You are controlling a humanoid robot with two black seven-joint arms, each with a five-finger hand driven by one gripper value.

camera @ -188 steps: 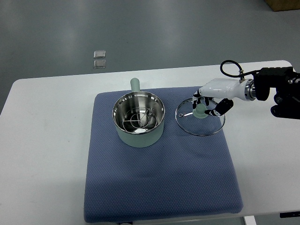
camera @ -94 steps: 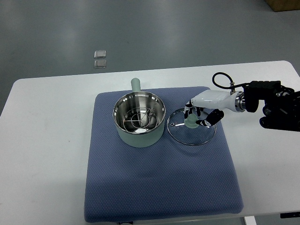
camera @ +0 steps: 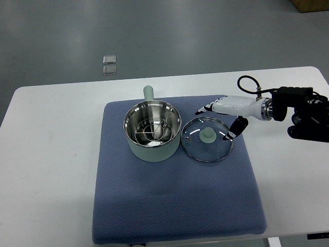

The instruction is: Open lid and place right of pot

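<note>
A pale green pot (camera: 152,130) with a steel inside and a stub handle stands uncovered on the blue mat (camera: 175,206), a wire rack in its bottom. Its glass lid (camera: 208,139), with a green knob on top, lies flat on the mat just right of the pot, almost touching it. My right hand (camera: 218,119) hovers over the lid's far right side, its fingers (camera: 201,109) spread and holding nothing. The knob is free of the hand. The left arm does not show.
The mat covers the middle of a white table (camera: 51,170). Two small square plates (camera: 109,65) lie on the grey floor beyond the table's far edge. A black cable loops above my right wrist (camera: 249,82).
The lid came down and to the left until it lay beside the pot. My right hand then let go of the knob, spread its fingers and drew back slightly to the right.
</note>
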